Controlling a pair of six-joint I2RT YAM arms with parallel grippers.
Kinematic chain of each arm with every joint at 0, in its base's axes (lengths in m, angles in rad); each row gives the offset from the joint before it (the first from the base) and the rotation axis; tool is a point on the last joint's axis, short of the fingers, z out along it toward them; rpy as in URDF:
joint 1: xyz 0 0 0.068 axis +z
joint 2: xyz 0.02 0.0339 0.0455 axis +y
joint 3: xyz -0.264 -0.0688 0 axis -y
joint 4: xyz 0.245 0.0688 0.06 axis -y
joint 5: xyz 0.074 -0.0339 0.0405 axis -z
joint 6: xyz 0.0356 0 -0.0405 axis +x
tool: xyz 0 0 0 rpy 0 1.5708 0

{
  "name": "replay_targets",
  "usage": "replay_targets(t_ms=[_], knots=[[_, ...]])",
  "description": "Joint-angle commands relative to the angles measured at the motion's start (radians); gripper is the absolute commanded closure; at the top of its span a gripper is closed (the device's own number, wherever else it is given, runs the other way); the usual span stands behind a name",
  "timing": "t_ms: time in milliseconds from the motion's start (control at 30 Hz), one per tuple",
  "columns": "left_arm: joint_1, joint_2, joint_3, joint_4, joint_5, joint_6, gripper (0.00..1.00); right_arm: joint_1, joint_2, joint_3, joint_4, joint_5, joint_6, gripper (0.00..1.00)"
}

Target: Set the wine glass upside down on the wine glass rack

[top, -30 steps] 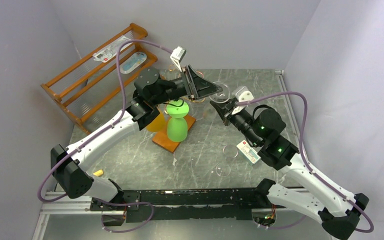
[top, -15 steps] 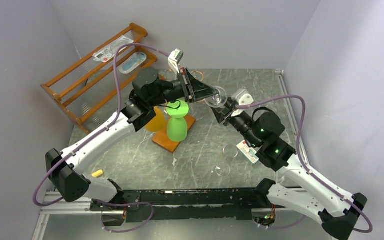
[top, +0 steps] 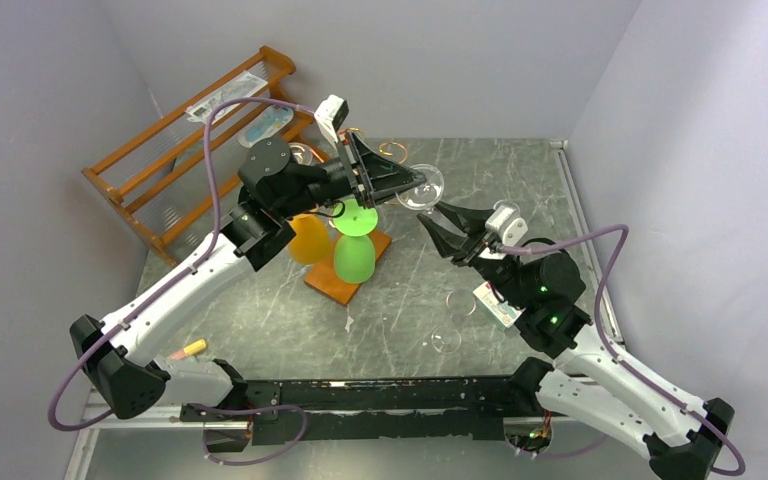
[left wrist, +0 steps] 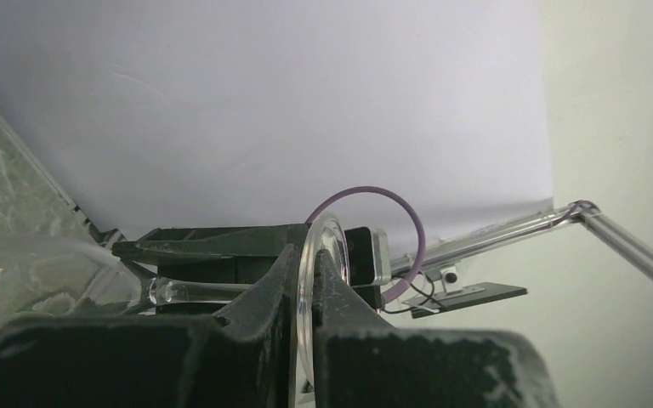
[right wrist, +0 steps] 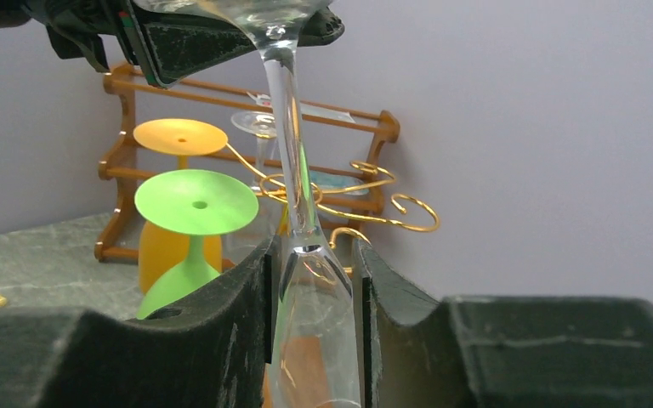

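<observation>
Grip: left gripper (top: 405,183) pinches wine glass (top: 425,187) foot | right gripper (top: 431,213) grips wine glass bowl

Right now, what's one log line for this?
left jaws: shut on wine glass foot | right jaws: shut on bowl | wine glass rack: clear glass not hung

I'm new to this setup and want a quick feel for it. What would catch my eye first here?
A clear wine glass is held in mid-air over the table, its foot pinched in the left hand, with the right hand gripping its bowl. Next to them, a bright green glass and an orange glass sit upside down at the gold wine glass rack.
</observation>
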Motion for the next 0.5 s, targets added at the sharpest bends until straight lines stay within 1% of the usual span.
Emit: replay_targets(t_ms=[0,133,200,400,467], knots=[[0.018,-0.037,-0.015,0.098,0.018,-0.093,0.95,-0.001,0.013,0.002,0.047,-0.055,-0.027,0.70],[0.018,-0.033,-0.026,0.097,0.019,-0.099,0.95,-0.001,0.062,0.035,0.048,-0.070,-0.053,0.65],[0.018,-0.035,-0.032,0.092,0.012,-0.096,0.95,-0.001,0.078,0.042,0.054,-0.076,-0.064,0.66],[0.017,-0.032,-0.042,0.098,0.015,-0.104,0.95,-0.001,0.088,0.043,0.064,-0.129,-0.068,0.74],[0.018,-0.032,-0.048,0.100,0.015,-0.107,0.95,-0.001,0.088,0.040,0.072,-0.130,-0.066,0.83]])
